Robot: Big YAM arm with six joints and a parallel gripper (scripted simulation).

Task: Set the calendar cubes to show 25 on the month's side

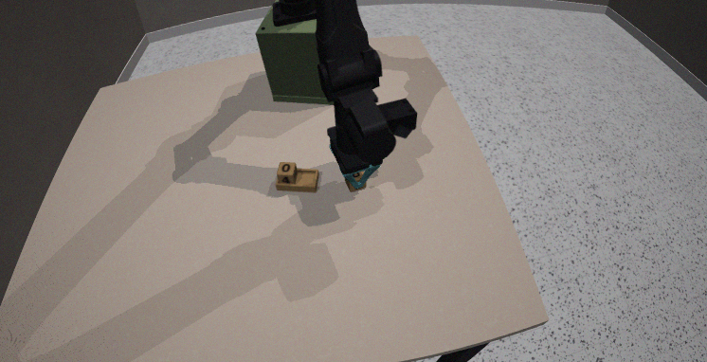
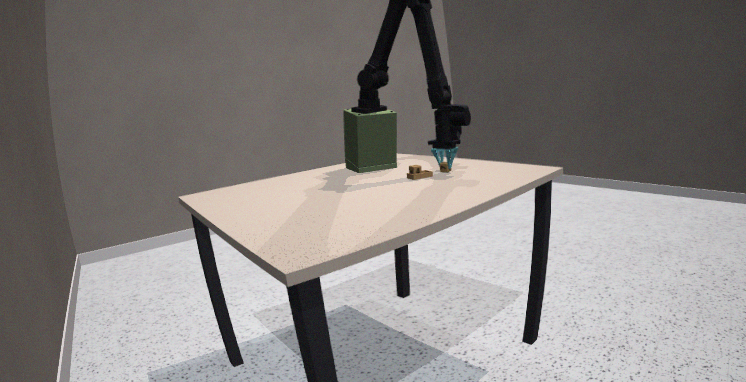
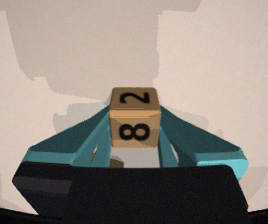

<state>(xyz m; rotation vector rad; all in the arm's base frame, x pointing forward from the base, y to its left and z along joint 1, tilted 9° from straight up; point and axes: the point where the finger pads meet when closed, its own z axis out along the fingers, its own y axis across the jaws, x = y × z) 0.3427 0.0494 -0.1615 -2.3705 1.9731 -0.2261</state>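
Note:
The wooden calendar tray (image 1: 307,180) (image 2: 423,174) lies flat near the middle of the table. One wooden cube (image 1: 286,172) (image 2: 415,169) stands at its left end, with 0 on top and 4 on the near side. My gripper (image 1: 359,179) (image 2: 444,162) (image 3: 134,112), with teal fingers, is shut on the second cube (image 1: 352,187) (image 2: 444,167) (image 3: 134,123). It holds that cube at or just above the table top, right of the tray. In the wrist view the held cube shows an 8 and a 2.
The arm's green base block (image 1: 290,60) (image 2: 370,140) stands behind the tray. The tan table (image 1: 148,261) (image 2: 339,217) stretches wide to the left and front; its right edge is fairly near the gripper.

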